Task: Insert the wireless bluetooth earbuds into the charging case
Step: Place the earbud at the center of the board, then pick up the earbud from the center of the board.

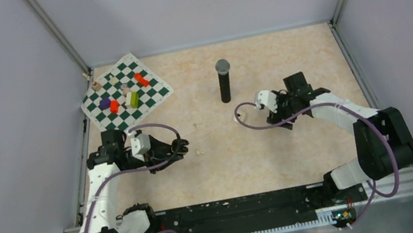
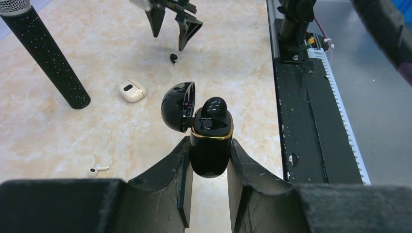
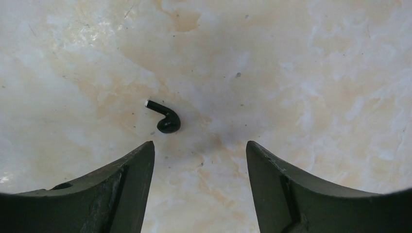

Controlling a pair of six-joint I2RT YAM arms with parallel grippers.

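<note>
The charging case (image 2: 210, 158) is glossy black with a thin gold band round its rim, and the seated earbud (image 2: 214, 107) is black too. The loose earbud (image 3: 167, 122) is black with a pale tip on its stem. My left gripper (image 2: 210, 141) and right gripper (image 3: 199, 143) are matte black. The table (image 3: 301, 73) is beige, marbled in cream and tan. The second case (image 2: 132, 91) is ivory (with a dark oval on top), and the white earbud (image 2: 97, 169) matches it. The microphone (image 2: 46, 58) is black with fine pale speckles. The chessboard (image 1: 149, 97) is checked green and white.
</note>
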